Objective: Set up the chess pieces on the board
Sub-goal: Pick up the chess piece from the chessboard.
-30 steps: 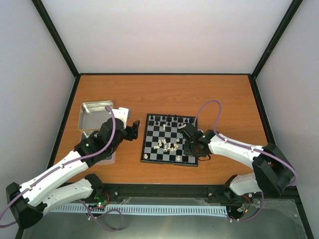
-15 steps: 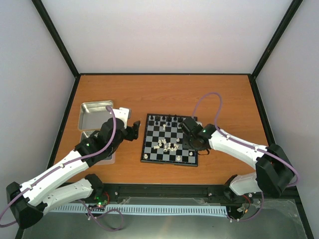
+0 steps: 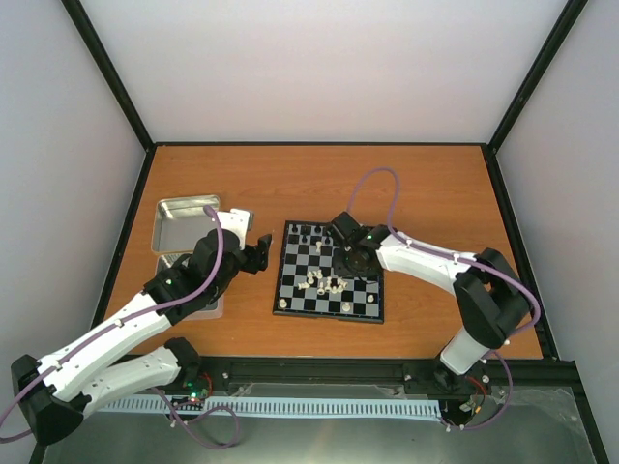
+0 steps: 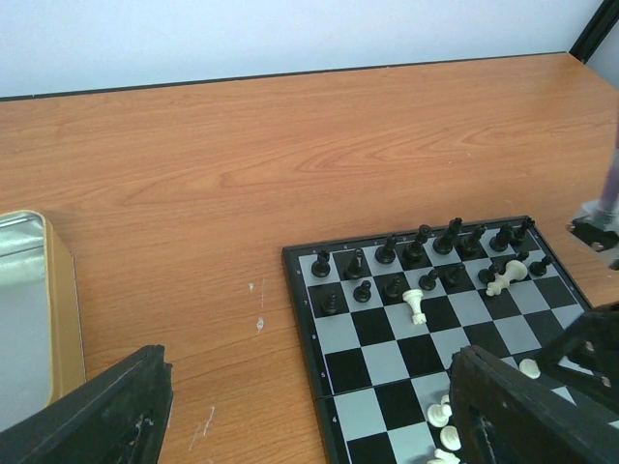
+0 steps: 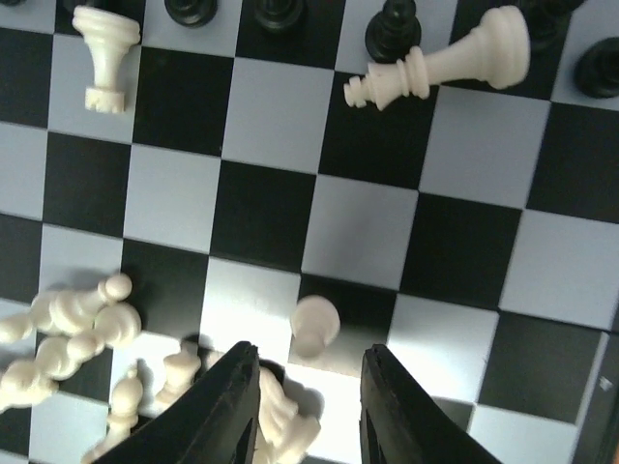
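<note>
Since the earlier frames the right arm has been swinging in from the near right corner of the board (image 3: 293,275). The right gripper (image 5: 309,360) is now hanging over the board's middle. The left arm is showing no change.

The board is lying at the centre of the surface (image 3: 426,184). The black pieces (image 4: 416,253) are standing in the two far rows, in fair order. The white side is not yet arranged:
- A white heap (image 5: 73,329) is lying jumbled near the centre.
- A tall white piece (image 5: 440,63) is lying on its side among the black men.
- A white rook (image 5: 104,53) is lying on its side just ahead of the black rows.
- A single white pawn (image 5: 314,324) is standing just in front of the right gripper.

The right gripper is holding its jaws narrowly parted and is gripping nothing, though one white piece of the heap is lying against its left finger. I am reading the approach as lining up on the pawn or on the heap. Most of the white placement is still outstanding.

The left gripper (image 4: 308,387) is standing wide open and empty just beside the board's left edge, between it and the metal tray (image 3: 160,224).
</note>
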Controlling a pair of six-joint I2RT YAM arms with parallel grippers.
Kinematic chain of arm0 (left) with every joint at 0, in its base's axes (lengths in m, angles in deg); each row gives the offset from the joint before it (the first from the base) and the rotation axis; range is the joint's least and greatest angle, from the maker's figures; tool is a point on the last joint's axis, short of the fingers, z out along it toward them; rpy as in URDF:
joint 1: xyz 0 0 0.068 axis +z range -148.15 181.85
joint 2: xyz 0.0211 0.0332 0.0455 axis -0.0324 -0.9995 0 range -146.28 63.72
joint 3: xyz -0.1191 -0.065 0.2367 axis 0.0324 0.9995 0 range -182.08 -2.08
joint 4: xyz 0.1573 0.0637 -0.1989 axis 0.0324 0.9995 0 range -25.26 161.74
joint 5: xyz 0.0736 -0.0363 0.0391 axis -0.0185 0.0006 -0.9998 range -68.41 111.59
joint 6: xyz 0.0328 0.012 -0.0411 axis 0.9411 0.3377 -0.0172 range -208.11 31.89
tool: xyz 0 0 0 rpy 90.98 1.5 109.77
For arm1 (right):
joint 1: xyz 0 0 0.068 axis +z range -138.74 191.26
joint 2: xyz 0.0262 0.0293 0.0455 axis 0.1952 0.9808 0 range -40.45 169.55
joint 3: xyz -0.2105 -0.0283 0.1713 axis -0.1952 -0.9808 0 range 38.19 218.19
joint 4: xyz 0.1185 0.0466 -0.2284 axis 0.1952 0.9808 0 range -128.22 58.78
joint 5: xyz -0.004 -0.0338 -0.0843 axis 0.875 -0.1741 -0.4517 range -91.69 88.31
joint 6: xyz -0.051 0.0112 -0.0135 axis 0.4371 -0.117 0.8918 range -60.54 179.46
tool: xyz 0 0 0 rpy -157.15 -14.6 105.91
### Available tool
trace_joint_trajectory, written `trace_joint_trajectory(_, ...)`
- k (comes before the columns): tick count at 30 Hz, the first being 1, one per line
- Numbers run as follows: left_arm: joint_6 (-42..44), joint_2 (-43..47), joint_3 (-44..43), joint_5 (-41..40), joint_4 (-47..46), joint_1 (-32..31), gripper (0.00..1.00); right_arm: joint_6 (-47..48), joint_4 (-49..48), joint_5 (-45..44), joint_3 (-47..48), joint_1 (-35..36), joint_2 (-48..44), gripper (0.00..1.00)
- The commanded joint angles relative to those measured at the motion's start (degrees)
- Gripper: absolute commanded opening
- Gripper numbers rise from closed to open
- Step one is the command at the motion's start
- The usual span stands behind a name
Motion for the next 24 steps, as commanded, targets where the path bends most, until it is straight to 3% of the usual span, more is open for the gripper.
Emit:
trace_joint_trajectory(1,0.0,0.5,-0.2,-0.1,-1.2,0.3,0.80,1.3,-2.2,-2.6,2.4,0.3,3.7,0.28)
trace_joint_trajectory(14,0.7,0.0,-0.1,1.9,-1.9,0.4,0.80,1.4,-3.8,-3.4,1.4,0.3,4.0,0.03)
trace_joint_trajectory(24,1.2,-1.3,-0.3,4.2,-2.3,0.3,0.83,1.1,1.1,-3.8,-2.2,0.3,-5.2,0.03)
